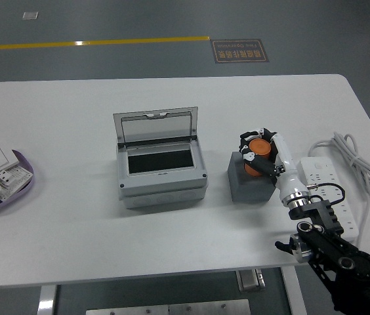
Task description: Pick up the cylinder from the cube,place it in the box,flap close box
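Observation:
An orange cylinder (260, 155) lies on top of a grey cube (249, 180) right of the table's middle. My right hand (258, 152) reaches in from the lower right and its fingers are curled around the cylinder, which still rests on the cube. A grey box (161, 174) stands left of the cube with its clear flap lid (155, 126) raised at the back and its dark inside showing. My left arm is out of view.
A white power strip (329, 190) with a coiled white cable (359, 164) lies right of the cube, close to my right arm. A purple tray (22, 187) with white parts sits at the table's left edge.

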Tool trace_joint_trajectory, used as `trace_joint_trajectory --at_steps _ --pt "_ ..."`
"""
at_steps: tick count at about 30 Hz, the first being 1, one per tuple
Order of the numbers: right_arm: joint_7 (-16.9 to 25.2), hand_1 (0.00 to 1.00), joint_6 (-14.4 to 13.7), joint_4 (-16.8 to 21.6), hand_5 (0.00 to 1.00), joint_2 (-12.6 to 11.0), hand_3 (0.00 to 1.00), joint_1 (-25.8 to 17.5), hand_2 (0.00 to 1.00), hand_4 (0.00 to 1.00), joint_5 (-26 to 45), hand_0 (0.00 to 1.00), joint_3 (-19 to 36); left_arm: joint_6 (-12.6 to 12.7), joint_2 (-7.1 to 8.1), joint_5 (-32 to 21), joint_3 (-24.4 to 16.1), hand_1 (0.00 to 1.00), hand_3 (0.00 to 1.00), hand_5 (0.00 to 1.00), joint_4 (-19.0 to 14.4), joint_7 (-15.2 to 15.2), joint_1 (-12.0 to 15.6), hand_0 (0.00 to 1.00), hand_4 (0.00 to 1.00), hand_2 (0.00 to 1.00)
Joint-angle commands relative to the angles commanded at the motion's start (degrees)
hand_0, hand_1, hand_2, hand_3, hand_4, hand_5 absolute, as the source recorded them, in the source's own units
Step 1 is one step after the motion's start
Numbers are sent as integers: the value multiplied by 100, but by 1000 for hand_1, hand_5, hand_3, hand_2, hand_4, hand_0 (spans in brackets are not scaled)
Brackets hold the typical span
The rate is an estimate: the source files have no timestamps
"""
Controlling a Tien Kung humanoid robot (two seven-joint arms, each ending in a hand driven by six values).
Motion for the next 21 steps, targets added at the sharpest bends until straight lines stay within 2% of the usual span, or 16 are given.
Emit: trace_joint_trajectory --at_steps 1,5,8,14,19,20,21 --pt "0 365 -8 19 2 -4 249 7 348 2 -10 327 2 0 2 3 -2 612 625 172 0 1 1 591 635 606" --pt "-39 365 -86 157 2 -24 249 54 348 2 -122 327 12 0 8 3 -3 612 625 172 0 1 3 591 635 606" --pt "-188 366 -210 399 2 -51 244 124 348 2 -385 338 -23 2 8 -5 -1 612 625 171 0 1 4 592 635 606" --pt "-789 346 -408 987 2 -53 239 500 339 2 -1198 318 -442 -10 2 32 -32 611 626 171 0 8 8 592 635 606" --pt "-1414 346 -357 1239 2 124 239 965 339 2 -2044 318 -936 -10 15 40 -30 611 626 171 0 15 -5 592 635 606" --pt "-1529 169 -333 1244 2 155 191 1042 257 2 -2197 2 -1020 -9 17 37 -25 612 626 173 0 17 -8 592 637 606" --pt "-1661 169 -313 1234 2 194 191 1136 257 2 -2383 2 -1127 -8 20 31 -17 612 626 173 0 18 -11 592 637 606"
